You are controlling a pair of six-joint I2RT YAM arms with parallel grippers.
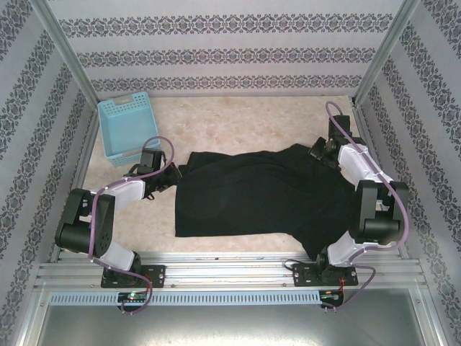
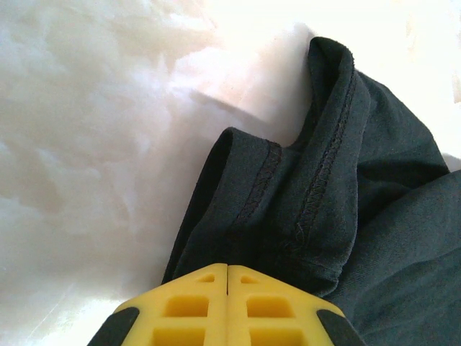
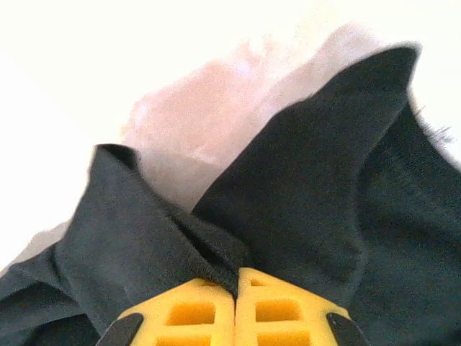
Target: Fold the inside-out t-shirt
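Two closed grips, one at each end of the cloth. Clamped fully shut at the left gripper [image 2: 227, 268]: yellow fingers [image 2: 187, 310] pressed together without a gap, biting a bunched edge of the inside-out t-shirt [image 2: 374, 216], with raised seam stitching [image 2: 320, 173] running just beyond the tips. Clamped equally tight at the right gripper [image 3: 236, 272]: fingers meeting on a fold of the same black fabric, a peak of cloth standing up just past them. Lay, in the overhead view, spread across the middle of the table [image 1: 238, 122], drawn between the left gripper at its left edge and the right gripper at its far right corner; ran down to the near table edge beside the right arm [image 1: 374, 216]. Stood well apart at the far left corner as a light blue basket [image 1: 128, 126], upright, open side up, bare floor showing inside. Lost part of the shirt's near right portion behind the right arm. Washed out to white around the cloth in both wrist views; blurred along the fabric edges in the right one. Could not tell from above where fingertips met fabric.
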